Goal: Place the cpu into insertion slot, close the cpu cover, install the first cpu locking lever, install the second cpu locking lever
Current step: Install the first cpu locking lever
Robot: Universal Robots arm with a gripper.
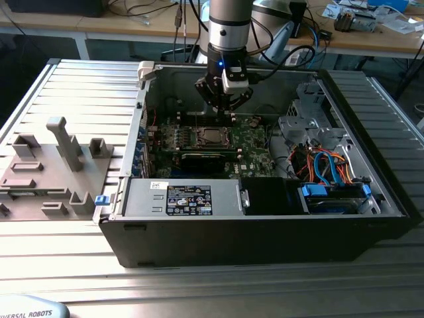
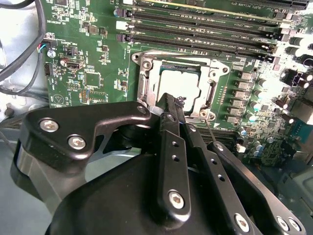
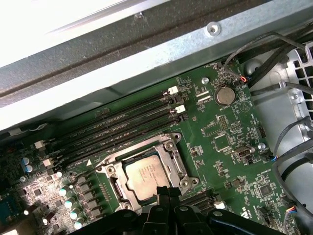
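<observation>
Print present, little of it readable.
Faint marking on the cpu lid. Tiny white silkscreen on the motherboard around the cpu. Black-and-white sticker and small white label on the grey metal box near the cpu.

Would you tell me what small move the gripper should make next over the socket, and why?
Probably a slight descent onto the thin locking lever beside it. The cpu already sits seated, the cpu cover appears to lie flat around it, and the gripper hovers shut at the socket's edge.
</observation>
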